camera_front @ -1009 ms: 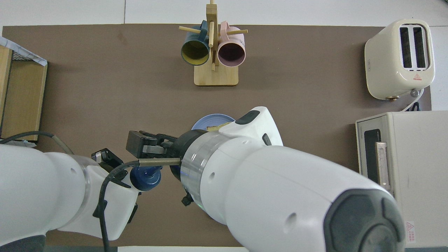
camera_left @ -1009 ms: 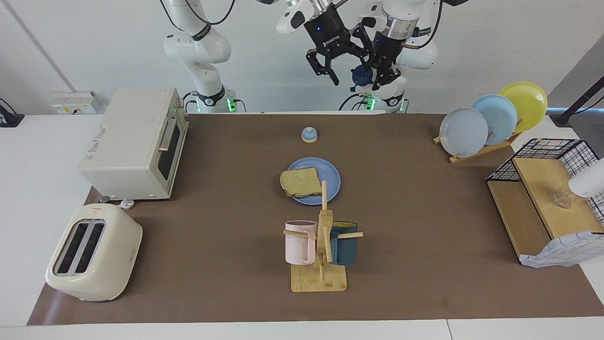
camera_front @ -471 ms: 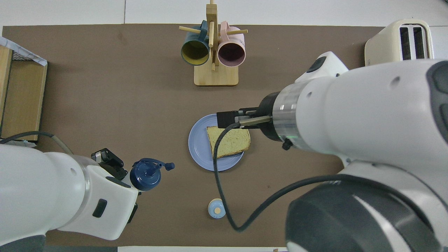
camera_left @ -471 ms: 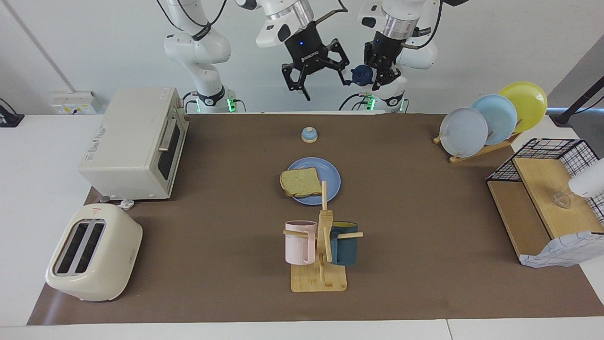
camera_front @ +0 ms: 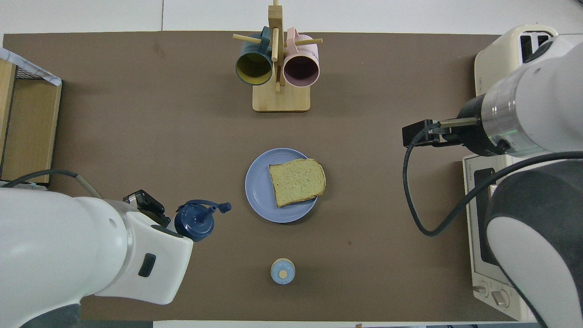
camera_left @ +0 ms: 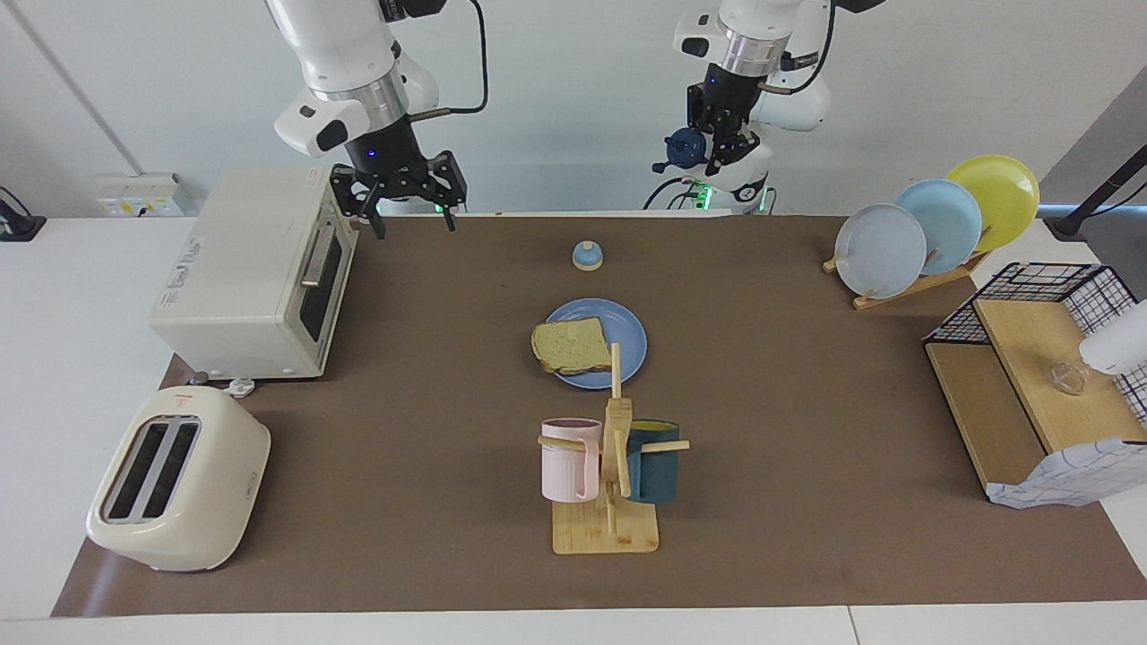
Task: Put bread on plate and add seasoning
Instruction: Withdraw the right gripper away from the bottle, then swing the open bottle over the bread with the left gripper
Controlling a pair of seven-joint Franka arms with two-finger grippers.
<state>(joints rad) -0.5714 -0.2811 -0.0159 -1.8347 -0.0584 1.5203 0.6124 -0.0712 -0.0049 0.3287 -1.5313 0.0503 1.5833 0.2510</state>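
The bread (camera_left: 571,345) lies flat on the blue plate (camera_left: 627,336) in the middle of the mat, overhanging the rim toward the right arm's end; both also show in the overhead view, bread (camera_front: 297,181) on plate (camera_front: 257,189). My left gripper (camera_left: 714,150) is raised over the robots' edge of the table, shut on the seasoning (camera_left: 685,148), whose navy cap (camera_front: 196,221) has its flip lid hanging open. My right gripper (camera_left: 408,213) is open and empty, raised over the mat's edge beside the toaster oven.
A small blue-topped bell (camera_left: 587,255) stands nearer to the robots than the plate. A mug tree (camera_left: 607,466) with two mugs stands farther out. Toaster oven (camera_left: 251,269) and toaster (camera_left: 179,479) are at the right arm's end; plate rack (camera_left: 932,224) and wire shelf (camera_left: 1039,376) at the left arm's end.
My right gripper has left the bottle's cap and swung across over the plate to the toaster oven's end. The cap's flip lid now hangs open. The left gripper barely moved.
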